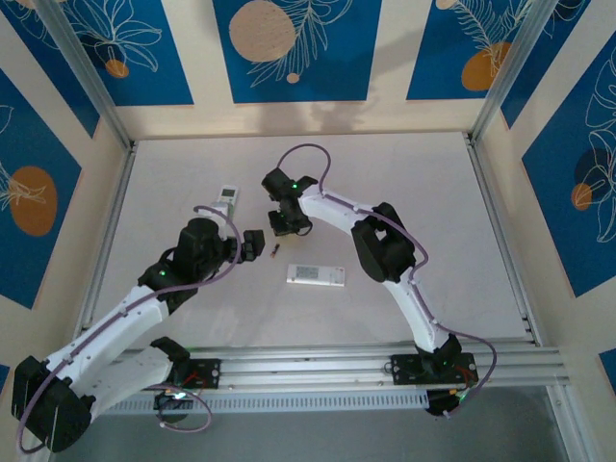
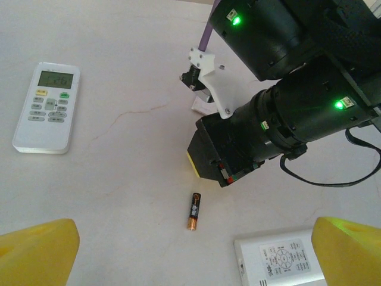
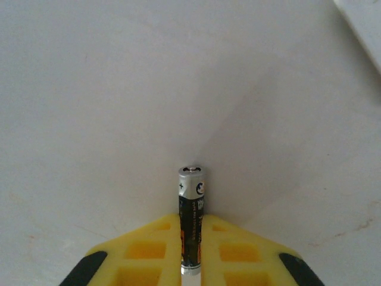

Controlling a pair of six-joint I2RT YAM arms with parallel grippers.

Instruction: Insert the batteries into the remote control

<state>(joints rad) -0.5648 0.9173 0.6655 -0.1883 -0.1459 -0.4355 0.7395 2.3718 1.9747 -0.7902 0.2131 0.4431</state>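
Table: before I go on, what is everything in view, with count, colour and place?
remote with screen: one, white, far left of table, face up
flat remote: one, white, mid-table
loose battery: one, dark with orange end, lying between the remotes
held battery: one, dark with silver cap, in right end effector
table: one, white
left end effector: one, yellow fingers, open near loose battery
right end effector: one, yellow fingers, shut on held battery
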